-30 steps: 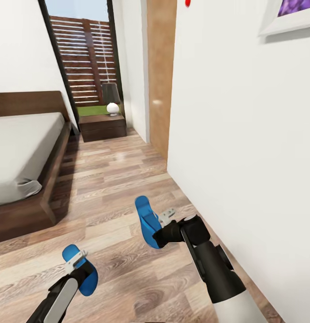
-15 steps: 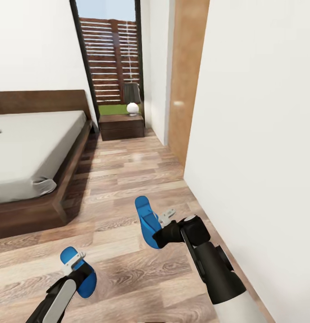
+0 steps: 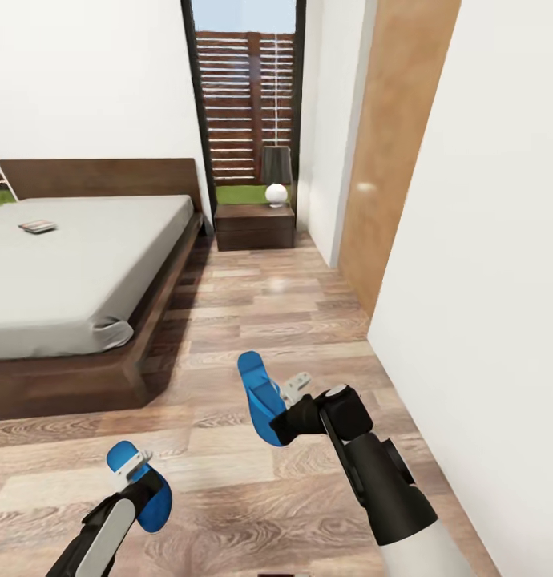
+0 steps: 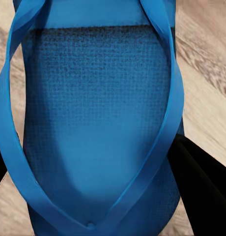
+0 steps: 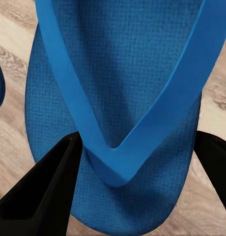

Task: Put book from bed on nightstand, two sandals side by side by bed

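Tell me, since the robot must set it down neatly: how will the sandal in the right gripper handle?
The sandal held by the right gripper juts out flat, footbed up, without drooping, so it is probably fairly stiff. It looks thin, likely light. Its textured footbed should resist slipping, though the thin straps may flex.

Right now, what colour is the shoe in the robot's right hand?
Bright blue. The sandal shows best in the right wrist view, its woven-looking footbed and strap all blue.

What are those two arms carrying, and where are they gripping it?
Each tool carries one blue sandal: the left tool grips the left sandal, the right tool the right sandal, each pinched across its edges.
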You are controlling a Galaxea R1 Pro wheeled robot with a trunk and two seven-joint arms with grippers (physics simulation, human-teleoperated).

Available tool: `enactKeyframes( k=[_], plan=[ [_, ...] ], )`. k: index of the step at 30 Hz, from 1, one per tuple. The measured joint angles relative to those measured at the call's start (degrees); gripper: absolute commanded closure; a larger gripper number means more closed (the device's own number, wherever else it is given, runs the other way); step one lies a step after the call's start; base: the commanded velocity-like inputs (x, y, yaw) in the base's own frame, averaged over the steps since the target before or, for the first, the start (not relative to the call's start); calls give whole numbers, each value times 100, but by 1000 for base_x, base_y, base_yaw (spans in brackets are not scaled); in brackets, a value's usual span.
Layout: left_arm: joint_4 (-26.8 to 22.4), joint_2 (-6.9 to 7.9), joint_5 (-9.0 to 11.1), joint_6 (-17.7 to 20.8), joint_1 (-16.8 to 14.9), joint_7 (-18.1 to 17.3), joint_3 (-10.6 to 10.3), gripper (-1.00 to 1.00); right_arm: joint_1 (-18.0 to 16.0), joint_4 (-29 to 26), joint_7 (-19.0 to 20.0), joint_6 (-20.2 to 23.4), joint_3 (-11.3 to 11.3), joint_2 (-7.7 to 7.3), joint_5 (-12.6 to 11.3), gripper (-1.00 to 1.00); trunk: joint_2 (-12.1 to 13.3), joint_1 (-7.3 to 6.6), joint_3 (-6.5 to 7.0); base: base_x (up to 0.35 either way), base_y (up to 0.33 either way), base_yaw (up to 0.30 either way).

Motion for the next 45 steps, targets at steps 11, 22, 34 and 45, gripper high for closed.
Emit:
enactKeyframes(
  k=[11, 22, 34, 45],
  plan=[
    [848, -248, -8, 6, -636, 30, -15, 100, 0, -134, 7, 0, 15, 0, 14, 100, 0, 0, -7, 313, -139, 211],
    [1436, -471, 3, -10, -1095, -1, 1, 100, 8, -361, 7, 2, 13, 0, 14, 100, 0, 1, -7, 270, -219, 79],
    [1479, -589, -3, -503, -1110, 107, 435, 100, 24, -499, 8, -1, 13, 0, 0, 100, 0, 0, -7, 290, -149, 3],
    [1478, -598, 3, -517, -1108, 113, 470, 100, 25, -524, 9, -3, 30, -1, 13, 100, 0, 0, -7, 326, 32, 0]
  ],
)
